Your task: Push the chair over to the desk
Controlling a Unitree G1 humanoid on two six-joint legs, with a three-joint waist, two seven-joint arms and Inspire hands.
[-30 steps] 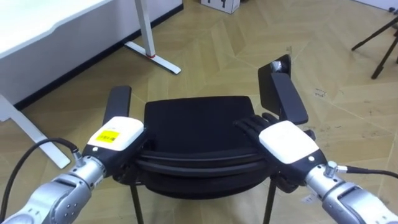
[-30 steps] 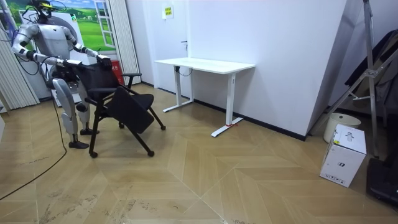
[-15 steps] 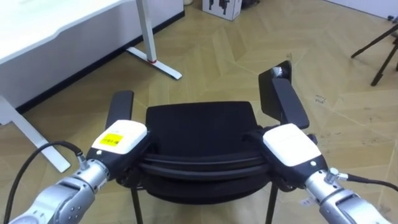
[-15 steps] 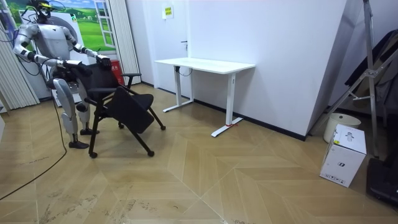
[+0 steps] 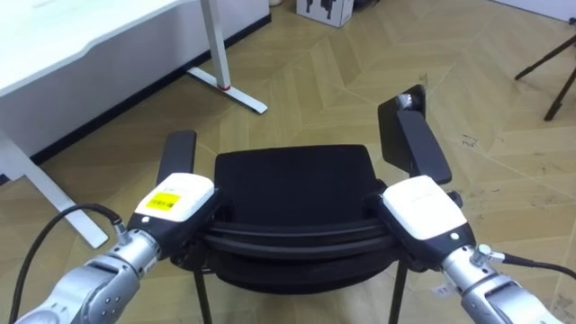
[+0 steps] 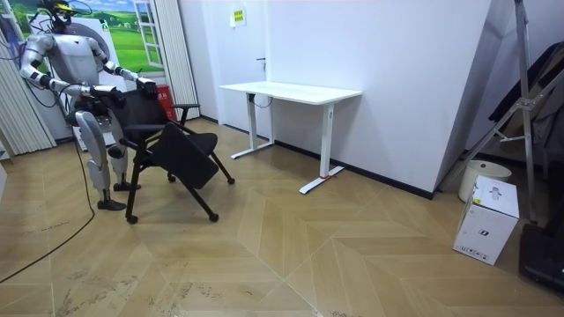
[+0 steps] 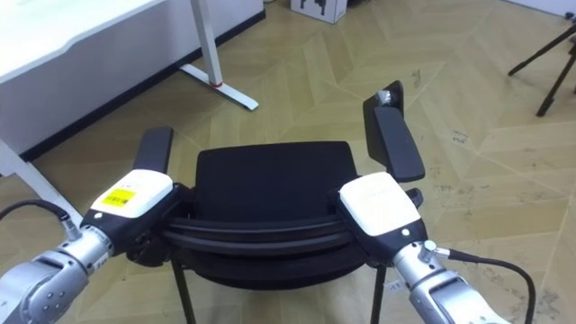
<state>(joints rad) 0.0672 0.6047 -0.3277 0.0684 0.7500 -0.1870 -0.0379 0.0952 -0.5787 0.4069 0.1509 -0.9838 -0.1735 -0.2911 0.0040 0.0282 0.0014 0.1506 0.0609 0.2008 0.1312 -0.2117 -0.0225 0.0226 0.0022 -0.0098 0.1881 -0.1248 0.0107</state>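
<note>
Now the right hand (image 5: 421, 209) stays at the backrest of the one chair (image 5: 292, 180); left hand (image 5: 171, 200) opposite; cannot tell either hand's grip.

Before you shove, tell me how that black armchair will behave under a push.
The chair looks light: its legs are thin rods in the room view. It would probably slide over the smooth wood floor. With the left hand and right hand high on the backrest, a hard push may tip it forward.
</note>
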